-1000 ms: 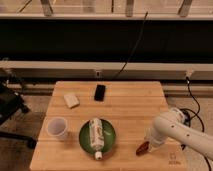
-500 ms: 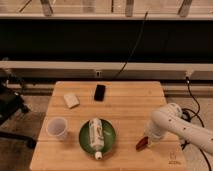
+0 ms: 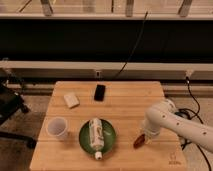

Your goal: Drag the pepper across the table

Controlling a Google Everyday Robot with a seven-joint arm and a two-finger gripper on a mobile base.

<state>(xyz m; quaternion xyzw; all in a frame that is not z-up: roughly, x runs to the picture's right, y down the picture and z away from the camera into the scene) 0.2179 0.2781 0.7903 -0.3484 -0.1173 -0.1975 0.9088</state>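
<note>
The pepper (image 3: 139, 140) is a small red-brown tapered thing held in my gripper on the wooden table (image 3: 125, 105), near its right front part. My white arm comes in from the right, and its gripper (image 3: 145, 134) is down right at the pepper's upper end. The pepper is held.
A green plate (image 3: 85, 141) with a white bottle (image 3: 97, 136) lying on it sits at front centre. A white cup (image 3: 57, 128) stands front left. A pale block (image 3: 71, 100) and a black phone (image 3: 100, 92) lie at the back. A dark cable (image 3: 131, 55) hangs behind the table.
The arm and gripper have moved a little left and toward the table's middle. The pepper has shifted slightly left with them.
</note>
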